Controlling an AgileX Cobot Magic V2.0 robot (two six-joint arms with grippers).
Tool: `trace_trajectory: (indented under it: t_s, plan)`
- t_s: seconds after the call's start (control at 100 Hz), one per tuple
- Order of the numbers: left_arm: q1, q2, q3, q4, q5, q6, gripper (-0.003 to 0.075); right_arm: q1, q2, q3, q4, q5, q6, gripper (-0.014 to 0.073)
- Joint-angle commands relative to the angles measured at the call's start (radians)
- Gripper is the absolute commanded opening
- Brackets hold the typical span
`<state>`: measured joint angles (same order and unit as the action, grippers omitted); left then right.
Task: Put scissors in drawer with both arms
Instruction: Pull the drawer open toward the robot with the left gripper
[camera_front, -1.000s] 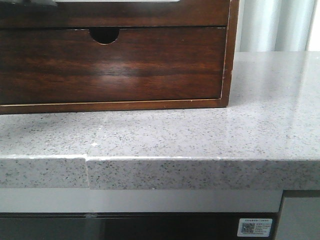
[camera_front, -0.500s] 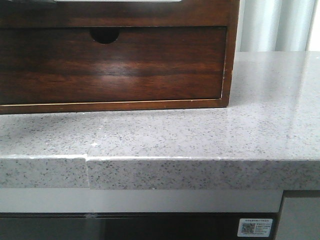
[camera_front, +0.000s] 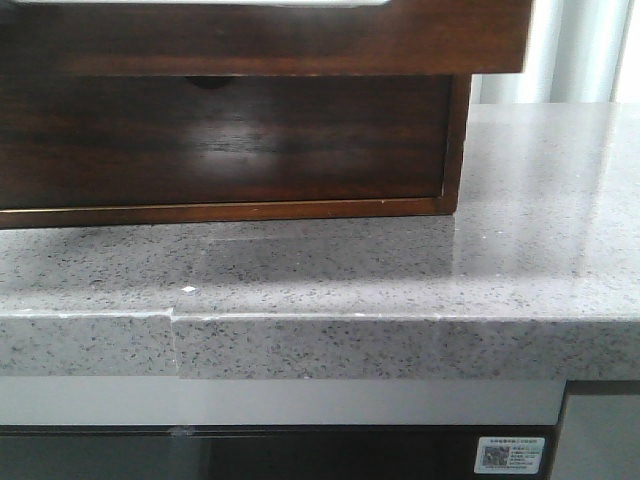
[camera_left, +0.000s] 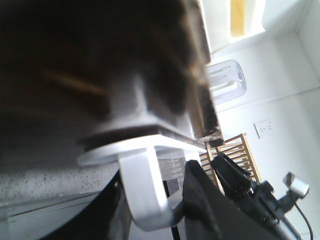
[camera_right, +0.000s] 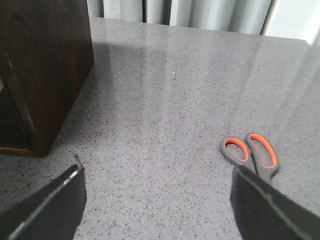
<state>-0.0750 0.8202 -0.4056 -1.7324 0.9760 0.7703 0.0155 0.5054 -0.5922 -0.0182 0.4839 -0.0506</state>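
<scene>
On the stone counter (camera_front: 400, 280), the upper drawer (camera_front: 300, 40) now juts out over the notched one below; half a second ago it was flush. The left gripper (camera_left: 150, 190) seems hooked on its front, though the blur hides its jaws. The right gripper (camera_right: 155, 200) gapes wide near the scissors (camera_right: 252, 152), lying untouched beside the cabinet (camera_right: 40, 65), ready for pickup.
</scene>
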Motion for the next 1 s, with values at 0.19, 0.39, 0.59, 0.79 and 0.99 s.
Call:
trace_trajectory:
  t_s: [0.19,0.39,0.59,0.79,0.99]
  plan:
    - [-0.009,-0.147,0.02,0.035,0.059,0.096,0.0093,-0.008,0.011,-0.034,-0.006,-0.078,-0.004,0.0535]
    - [-0.009,-0.147,0.021,0.035,0.059,0.093,0.0138,-0.008,0.011,-0.034,-0.006,-0.078,-0.004,0.0535]
    - [-0.009,-0.147,0.021,0.079,0.049,0.093,0.0349,-0.008,0.011,-0.034,-0.006,-0.073,-0.004,0.0535]
    - [-0.007,-0.157,-0.018,0.263,0.047,0.049,0.036,-0.008,0.011,-0.038,-0.015,-0.063,-0.004,0.0535]
    - [-0.007,-0.253,-0.117,0.669,0.012,-0.21,0.0357,-0.008,0.016,-0.094,-0.023,0.003,-0.002,0.0535]
